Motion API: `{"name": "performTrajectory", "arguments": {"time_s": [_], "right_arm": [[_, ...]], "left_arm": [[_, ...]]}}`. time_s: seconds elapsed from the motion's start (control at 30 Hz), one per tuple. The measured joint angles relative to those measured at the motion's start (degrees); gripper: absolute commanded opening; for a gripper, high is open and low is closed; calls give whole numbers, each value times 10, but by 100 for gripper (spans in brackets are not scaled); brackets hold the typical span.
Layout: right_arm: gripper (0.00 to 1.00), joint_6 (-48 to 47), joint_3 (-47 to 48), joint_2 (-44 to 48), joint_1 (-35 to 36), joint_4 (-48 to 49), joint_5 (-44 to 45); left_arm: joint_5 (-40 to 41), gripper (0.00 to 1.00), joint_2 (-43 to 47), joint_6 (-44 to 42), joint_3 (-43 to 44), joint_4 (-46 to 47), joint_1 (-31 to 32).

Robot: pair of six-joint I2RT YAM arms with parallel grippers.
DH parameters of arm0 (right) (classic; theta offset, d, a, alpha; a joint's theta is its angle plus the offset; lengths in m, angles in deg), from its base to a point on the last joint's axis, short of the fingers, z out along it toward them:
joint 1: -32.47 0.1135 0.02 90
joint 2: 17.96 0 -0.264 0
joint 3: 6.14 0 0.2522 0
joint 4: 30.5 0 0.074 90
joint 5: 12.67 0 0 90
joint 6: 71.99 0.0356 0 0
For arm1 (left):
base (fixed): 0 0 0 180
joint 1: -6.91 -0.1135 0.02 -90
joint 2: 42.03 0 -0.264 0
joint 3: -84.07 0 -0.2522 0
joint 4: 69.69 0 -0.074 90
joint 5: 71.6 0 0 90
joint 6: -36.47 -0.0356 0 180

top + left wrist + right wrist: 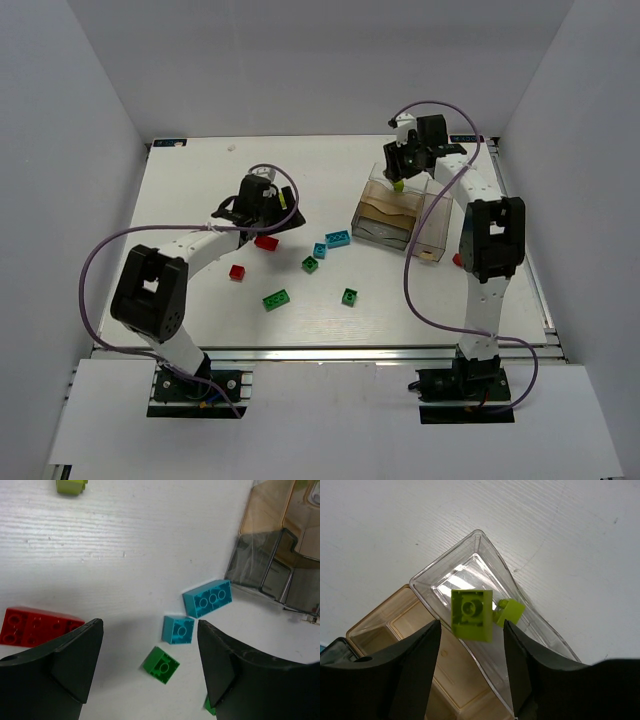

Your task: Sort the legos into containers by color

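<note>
White worktop (200, 300): lime lego (471, 615) loose over the clear container (540, 625).
Right gripper (472, 627) parted, left gripper (150, 625) wide and empty above cyan legos (207, 598); the lime lego could clip the rim and bounce out.

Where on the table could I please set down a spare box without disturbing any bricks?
Bare table lies at the far left, beside the left gripper, and along the near edge, in front of the green bricks. The far strip between that gripper and the containers is also free. The middle, around the red bricks and cyan bricks, is crowded.
</note>
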Motion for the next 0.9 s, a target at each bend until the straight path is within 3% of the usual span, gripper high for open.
{"name": "performTrajectory", "arguments": {"time_s": [0.17,0.27,0.3,0.43,0.5,0.57,0.6,0.63,0.67,0.9], "right_arm": [[73,-14,6,-15,2,-2,-2],[72,-17,6,-16,1,-5,-2],[69,-17,6,-16,0,-6,-3],[33,-5,6,-12,-4,-12,-18],[27,7,0,3,-9,-16,-37],[36,16,-21,36,-17,-22,-65],[45,16,-32,59,-22,-28,-87],[64,17,-39,78,-26,-33,-107],[69,13,-48,103,-30,-38,-133],[72,-21,-105,232,-46,-63,-261]], "left_arm": [[3,86,-49,-14,54,-7,-2],[13,86,-82,-22,93,-9,-2],[17,85,-92,-24,104,-12,-4],[55,78,-126,-27,147,-36,-7],[81,72,-144,-27,174,-51,-10],[110,68,-169,-29,209,-66,-12],[124,68,-181,-32,227,-75,-13],[139,69,-195,-33,245,-84,-14],[154,70,-211,-36,267,-97,-15],[213,74,-323,-59,393,-166,-17]]}}
